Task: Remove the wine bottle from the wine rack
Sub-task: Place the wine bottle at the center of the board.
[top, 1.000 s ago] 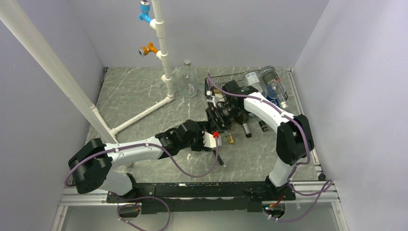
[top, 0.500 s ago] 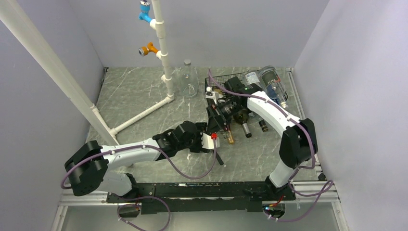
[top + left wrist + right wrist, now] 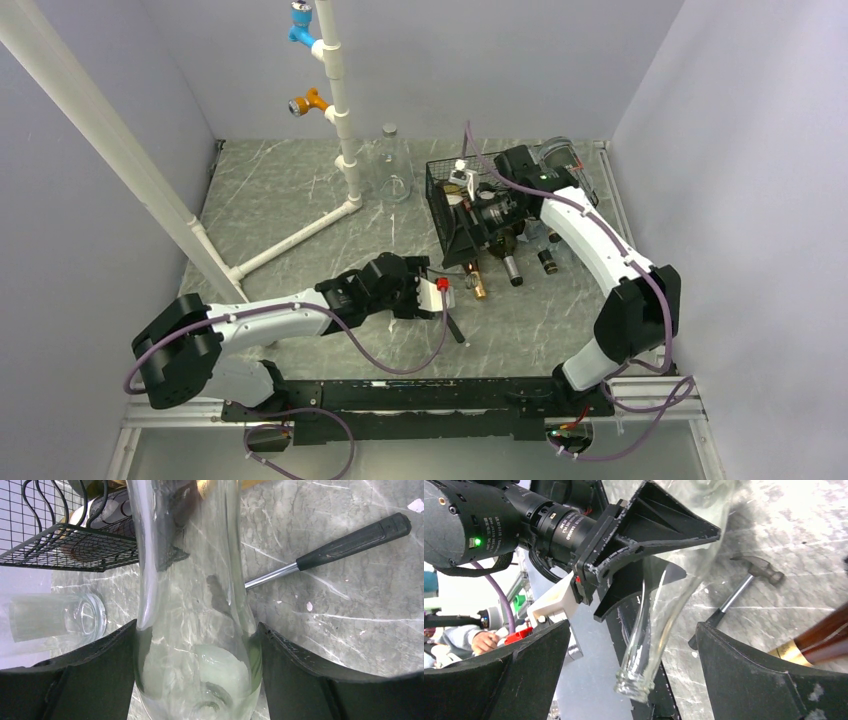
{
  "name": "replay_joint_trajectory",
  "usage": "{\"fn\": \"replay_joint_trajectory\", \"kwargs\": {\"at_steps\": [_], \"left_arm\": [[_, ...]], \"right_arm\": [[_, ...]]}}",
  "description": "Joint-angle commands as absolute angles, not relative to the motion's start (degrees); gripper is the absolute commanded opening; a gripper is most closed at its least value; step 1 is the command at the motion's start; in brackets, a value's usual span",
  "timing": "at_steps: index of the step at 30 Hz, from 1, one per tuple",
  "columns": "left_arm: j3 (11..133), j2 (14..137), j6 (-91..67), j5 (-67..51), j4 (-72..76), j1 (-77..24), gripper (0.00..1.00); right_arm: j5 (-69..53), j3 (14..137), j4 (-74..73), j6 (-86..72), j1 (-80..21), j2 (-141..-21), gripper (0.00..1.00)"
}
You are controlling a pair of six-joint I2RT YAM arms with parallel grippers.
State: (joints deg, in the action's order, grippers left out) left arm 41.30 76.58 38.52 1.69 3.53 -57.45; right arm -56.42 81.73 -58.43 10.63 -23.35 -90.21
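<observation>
A grey, white-veined stone-look tabletop [image 3: 290,190] lay beneath the jaws of the left gripper [image 3: 441,293] and the right gripper [image 3: 462,212]. Plain pale lavender walls [image 3: 480,60] rose beyond those jaws and to either side. Back and left of the left jaws stood a white pipe frame [image 3: 338,100] bearing a blue fitting [image 3: 299,22] and an orange fitting [image 3: 310,102]. The light was soft and even.

A white pipe stand [image 3: 343,135] with a blue fitting [image 3: 298,28] and an orange fitting [image 3: 310,102] rises at upper centre, a clear glass jar [image 3: 392,165] just to its right, and a black-handled hammer [image 3: 455,328] lies at lower centre on the grey marbled table [image 3: 290,190].
</observation>
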Motion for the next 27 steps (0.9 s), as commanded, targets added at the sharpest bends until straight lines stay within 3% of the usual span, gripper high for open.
{"fn": "replay_joint_trajectory", "kwargs": {"at_steps": [1,7,12,17,23,27], "left_arm": [[41.48,72.95,38.06,0.97,7.94,-57.30,0.00],[41.57,72.91,38.14,0.97,7.81,-57.13,0.00],[41.57,72.49,38.31,0.80,7.61,-57.05,0.00],[41.70,72.43,38.32,0.74,7.36,-57.00,0.00],[42.00,72.34,38.40,0.55,7.02,-56.82,0.00],[42.01,72.07,38.28,0.53,6.94,-56.70,0.00]], "right_arm": [[-58.18,83.91,-60.00,14.96,-20.90,-86.69,0.99],[-53.27,84.67,-59.29,21.55,-19.83,-80.76,0.99],[-56.89,82.33,-58.31,31.16,-16.43,-75.46,0.99],[-62.61,77.35,-61.68,53.23,-15.87,-69.80,0.99],[-69.17,74.67,-79.59,91.19,-15.26,-70.05,1.00],[-70.12,70.83,-77.69,97.11,-15.29,-69.84,1.00]]}}
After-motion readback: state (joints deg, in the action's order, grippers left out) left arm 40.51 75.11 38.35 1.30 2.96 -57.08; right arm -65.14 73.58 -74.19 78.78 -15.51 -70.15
